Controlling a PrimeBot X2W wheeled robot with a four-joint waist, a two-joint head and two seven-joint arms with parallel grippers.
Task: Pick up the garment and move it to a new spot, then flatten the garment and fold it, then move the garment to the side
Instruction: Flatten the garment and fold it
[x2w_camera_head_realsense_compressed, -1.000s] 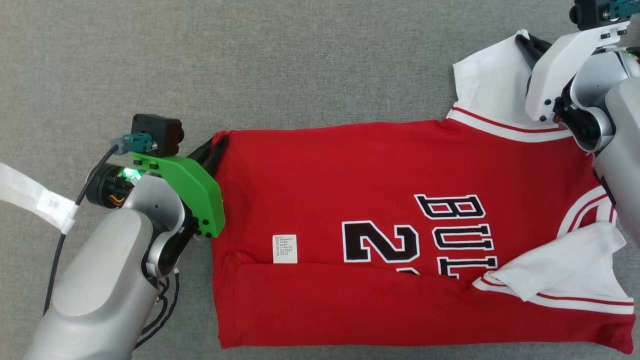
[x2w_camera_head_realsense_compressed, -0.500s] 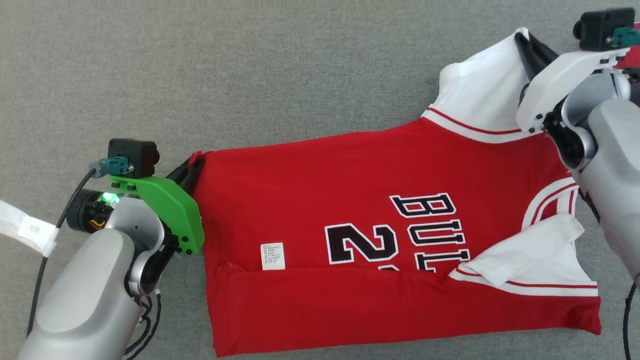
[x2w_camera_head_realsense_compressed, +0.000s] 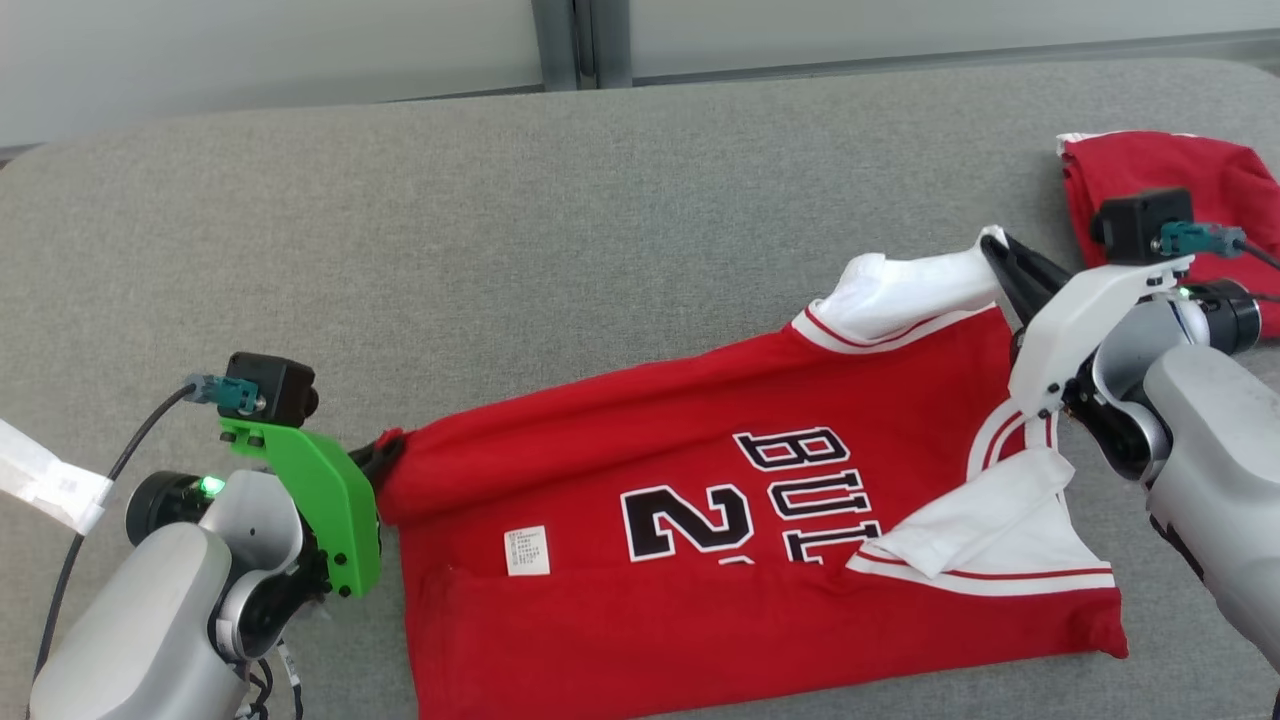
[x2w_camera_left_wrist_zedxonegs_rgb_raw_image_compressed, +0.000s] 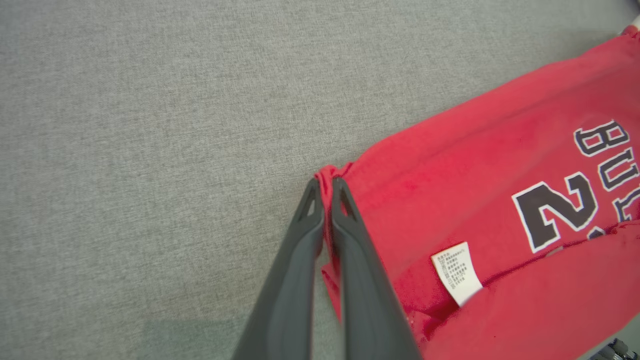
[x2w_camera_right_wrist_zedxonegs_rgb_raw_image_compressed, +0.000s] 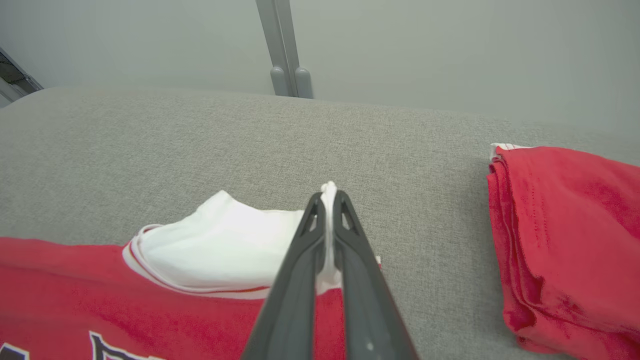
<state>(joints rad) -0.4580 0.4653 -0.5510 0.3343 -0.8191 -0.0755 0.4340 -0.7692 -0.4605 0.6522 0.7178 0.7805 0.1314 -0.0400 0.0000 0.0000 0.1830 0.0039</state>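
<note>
Nearest the robot, the near long edge of the red Bulls jersey (x2w_camera_head_realsense_compressed: 700, 620) was already turned in over the print with the near white sleeve (x2w_camera_head_realsense_compressed: 960, 520) on top, so I'd call the folding roughly half done on the grey fabric table (x2w_camera_head_realsense_compressed: 500, 250). Further out, the left gripper (x2w_camera_left_wrist_zedxonegs_rgb_raw_image_compressed: 322, 182) was pinched tight on the far hem corner and the right gripper (x2w_camera_right_wrist_zedxonegs_rgb_raw_image_compressed: 327, 197) clamped the far white sleeve (x2w_camera_right_wrist_zedxonegs_rgb_raw_image_compressed: 225, 240). Left to do, I reckon: bring that side over, then park it aside, maybe by the folded red garment (x2w_camera_head_realsense_compressed: 1180, 200) far right.
</note>
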